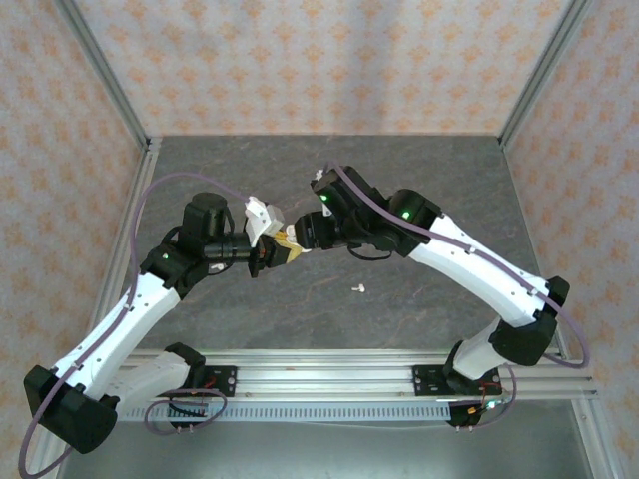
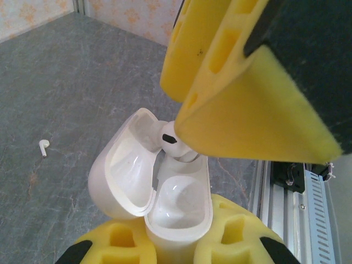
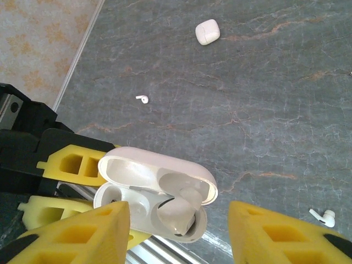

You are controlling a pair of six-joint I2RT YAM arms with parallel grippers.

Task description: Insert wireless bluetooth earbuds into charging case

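Left gripper [image 2: 176, 243]: narrow, clamped on the lower body of the charging case [image 2: 179, 212], holding it off the worktop [image 2: 66, 82] with its mouth turned up toward the other arm.
Lid [image 2: 124, 170]: swung fully open to the side, hollow bare.
Near socket: looks empty in the left wrist view, glossy and clean.
Seated earbud [image 2: 169, 137]: in the far socket, stem down inside, rounded head and dark tip standing proud of the rim. By my judgement it is not fully home.
Right gripper [image 3: 177, 220]: jaws apart with nothing bridging them. It is poised right over the case mouth, and one yellow finger [image 2: 247, 104] is just beside the earbud head; touching or not, I cannot tell.
Key relation: the earbud lies directly below the right gripper, and its long axis runs along the socket. A push along that axis would likely seat it, while a sideways nudge could tip it out. The right arm is the nearer one, since the left is taken up by the case.
Loose earbud [image 3: 142, 99]: flat on the worktop beyond the case, well apart from both grippers.
Second loose earbud [image 3: 324, 217]: on the worktop off to the other side.
Closed case [image 3: 207, 31]: farthest back, lid shut.
Views: the left wrist gives the earbud's height above the rim. The right wrist gives the gap between its own fingers and the spread of spare pieces behind.
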